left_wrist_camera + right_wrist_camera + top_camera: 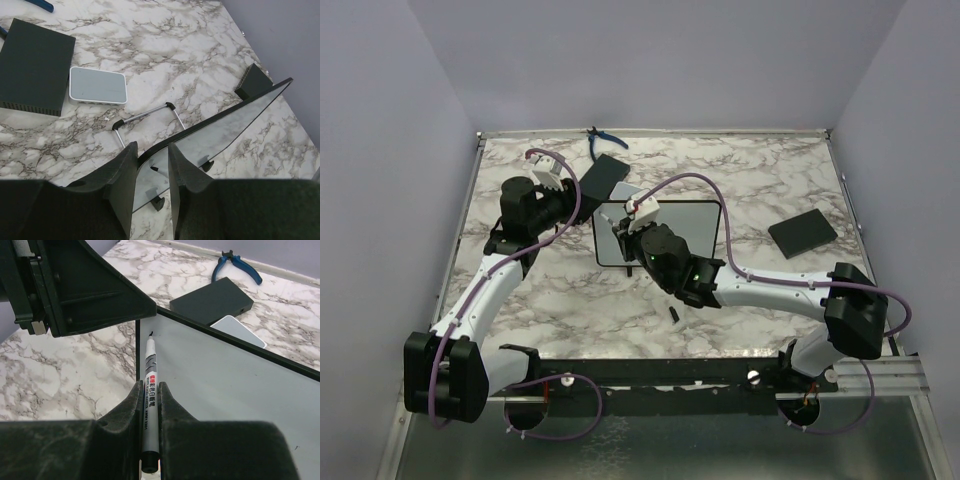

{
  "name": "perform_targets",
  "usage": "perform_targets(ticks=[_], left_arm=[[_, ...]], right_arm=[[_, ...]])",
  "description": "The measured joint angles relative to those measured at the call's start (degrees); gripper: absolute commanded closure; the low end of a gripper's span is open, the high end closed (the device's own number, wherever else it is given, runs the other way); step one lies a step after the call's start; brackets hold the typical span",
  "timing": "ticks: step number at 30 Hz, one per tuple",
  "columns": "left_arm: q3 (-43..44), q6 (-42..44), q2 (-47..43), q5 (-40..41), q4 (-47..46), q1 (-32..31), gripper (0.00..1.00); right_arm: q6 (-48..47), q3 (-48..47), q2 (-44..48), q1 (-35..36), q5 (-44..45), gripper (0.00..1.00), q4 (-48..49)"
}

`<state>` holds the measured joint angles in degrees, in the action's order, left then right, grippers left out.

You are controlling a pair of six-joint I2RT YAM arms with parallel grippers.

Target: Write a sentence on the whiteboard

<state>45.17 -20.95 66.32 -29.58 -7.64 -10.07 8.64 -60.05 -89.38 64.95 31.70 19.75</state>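
The whiteboard [695, 228] stands at the centre of the marble worktop [570, 310]. The left pincer [152, 150] is clamped over its black frame at the 10 o'clock corner. The right pincer [150, 386] is clenched on 1 marker [150, 357], whose tip is at the board near that corner. A flat black slab [803, 232] lies at the board's 3 o'clock.

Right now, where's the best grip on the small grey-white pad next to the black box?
Pinch the pad across its short width, on the two long edges, coming straight down. It lies flat on the table, and both long edges look free. One short end sits close beside the black box, which would likely crowd a lengthwise grip.
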Motion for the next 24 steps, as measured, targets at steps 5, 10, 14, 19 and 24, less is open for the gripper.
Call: perform_targets(ticks=[5, 10, 14, 19, 24], left_arm=[[0.0, 0.0, 0.0, 0.0, 0.0, -0.09, 0.7], [0.0, 0.0, 0.0, 0.0, 0.0, -0.09, 0.72], [0.0, 0.0, 0.0, 0.0, -0.02, -0.15, 0.72], [0.0, 0.02, 0.0, 0.0, -0.02, -0.2, 0.72], [0.0, 0.0, 0.0, 0.0, -0.02, -0.2, 0.72]], right_arm=[[0.76, 0.02, 0.0, 0.0, 0.02, 1.0, -0.17], [1.57, 0.33, 0.0, 0.15, 0.02, 1.0, -0.46], [2.01, 0.76, -0.02, 0.37, 0.35, 1.0, -0.92], [2.47, 1.25, -0.2, 0.7, 0.68, 1.0, -1.68], [2.89, 1.4, -0.5, 0.79, 0.85, 1.0, -2.34]])
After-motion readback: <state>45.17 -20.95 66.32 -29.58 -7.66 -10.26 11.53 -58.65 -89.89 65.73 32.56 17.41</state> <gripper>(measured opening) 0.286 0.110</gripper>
